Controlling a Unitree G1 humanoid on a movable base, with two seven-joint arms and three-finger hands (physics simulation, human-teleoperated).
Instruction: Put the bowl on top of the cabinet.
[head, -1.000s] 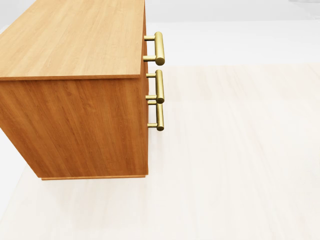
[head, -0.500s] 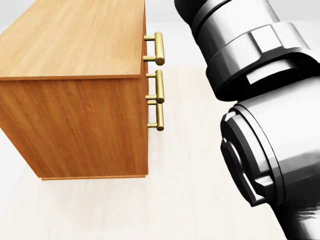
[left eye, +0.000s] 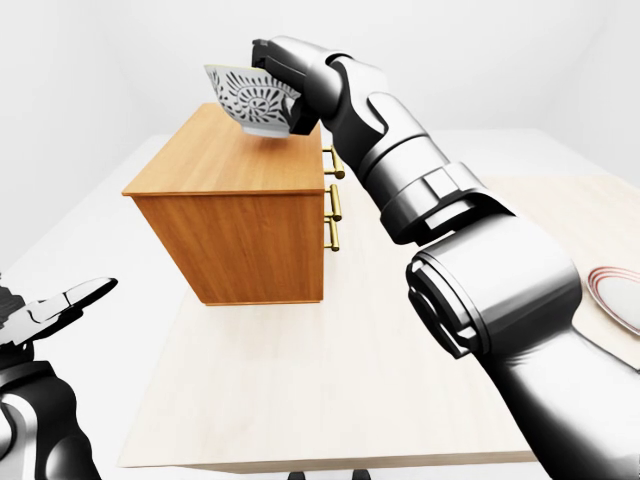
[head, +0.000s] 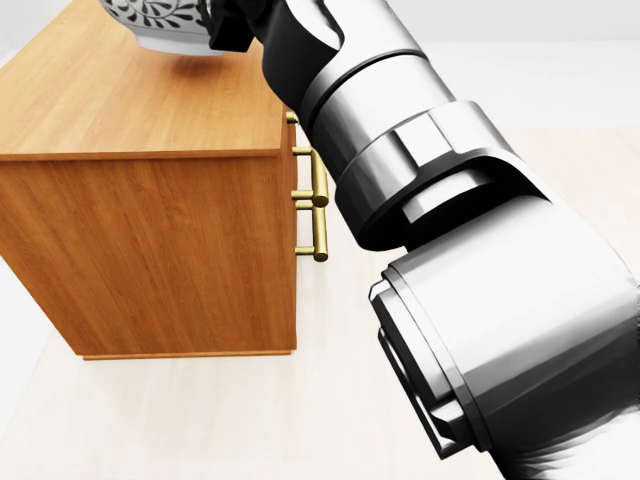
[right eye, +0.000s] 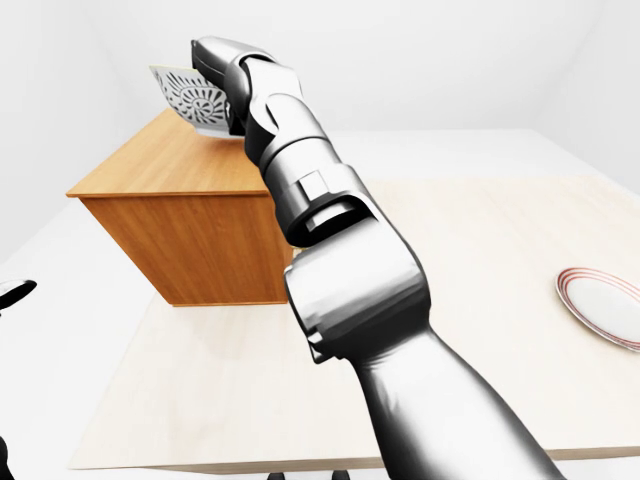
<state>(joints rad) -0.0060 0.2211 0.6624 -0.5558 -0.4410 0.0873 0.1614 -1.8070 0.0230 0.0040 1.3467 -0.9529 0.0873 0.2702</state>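
We are holding the patterned bowl (left eye: 245, 100) over the cabinet (left eye: 225, 160), our right hand (left eye: 295, 95) pinching its right rim; it is looking rigid, light, brittle and slippery.

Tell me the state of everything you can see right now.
bowl: tilted, held in the air over the cabinet top, not set down.
right hand: shut on the bowl's rim.
left hand: open, empty, low at the view's left.
cabinet: upright on the table, drawers look shut.
plate: flat on the table, empty, partly cut off by the view's right edge.
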